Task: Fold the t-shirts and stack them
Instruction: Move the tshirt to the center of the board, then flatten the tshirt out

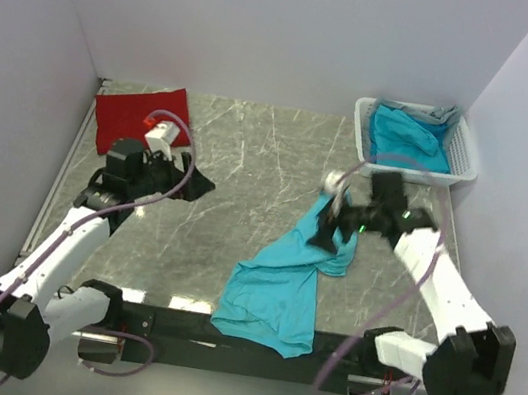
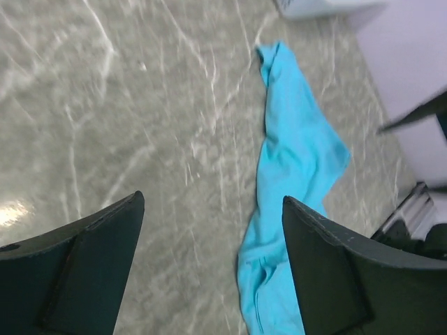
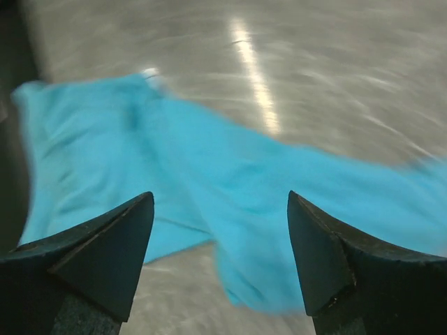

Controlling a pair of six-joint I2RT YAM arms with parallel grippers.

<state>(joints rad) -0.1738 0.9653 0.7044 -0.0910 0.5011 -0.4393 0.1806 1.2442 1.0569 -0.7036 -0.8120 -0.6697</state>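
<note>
A turquoise t-shirt lies crumpled in a long strip on the marble table, its lower end draped over the front edge. My right gripper hovers over its upper end. In the right wrist view the right gripper stands open, with the turquoise t-shirt below and nothing between the fingers. My left gripper is at mid-left, apart from that shirt. The left gripper is open and empty in its wrist view, with the shirt to its right. A folded red t-shirt rests at the back left.
A white slatted basket stands at the back right with another turquoise shirt in it. Walls close in the table at the back and on both sides. Bare marble lies between the red shirt and the basket.
</note>
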